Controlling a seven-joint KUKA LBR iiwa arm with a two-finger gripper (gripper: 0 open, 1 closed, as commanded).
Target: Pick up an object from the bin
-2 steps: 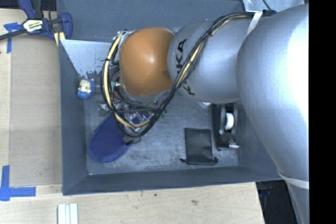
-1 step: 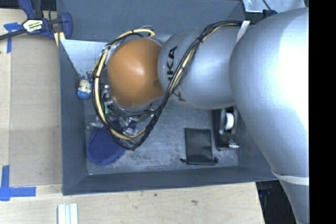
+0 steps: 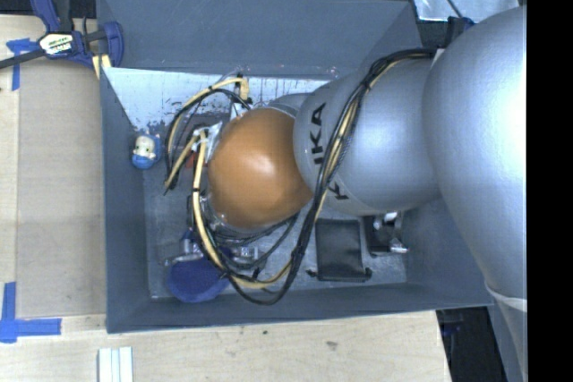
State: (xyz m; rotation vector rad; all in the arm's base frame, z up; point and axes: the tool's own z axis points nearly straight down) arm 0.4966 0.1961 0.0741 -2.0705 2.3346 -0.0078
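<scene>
right now the arm point(image 3: 394, 139) reaches into the grey bin point(image 3: 269, 27) from 3 o'clock, and its thick silver body covers much of the right half of the bin floor. at its wrist sits a round orange cover point(image 3: 255, 165), roughly over the middle of the floor and a little toward 9 o'clock. black and yellow cables point(image 3: 267, 296) loop around the cover on its 12, 9 and 6 o'clock sides.

the hand point(image 3: 228, 244) pokes out just below the cover's 6 o'clock edge as a bit of metal among the cables, low over the floor. the cover and cables hide most of it, so i cannot tell whether it is open or closed, nor whether it grips anything.

nearest to it is a blue lump point(image 3: 192, 280) with a rounded shape, lying on the floor at about 7 o'clock of the bin, just beside the hand and partly under the cable loops. i cannot tell whether the two touch.

a small blue-and-white figure point(image 3: 143, 152) stands near the wall at 9 o'clock, well apart from the hand. a flat black block point(image 3: 340, 250) lies at about 5 o'clock, close under the arm, with a small white-and-black piece point(image 3: 389, 237) just beside it on its 3 o'clock side.
</scene>
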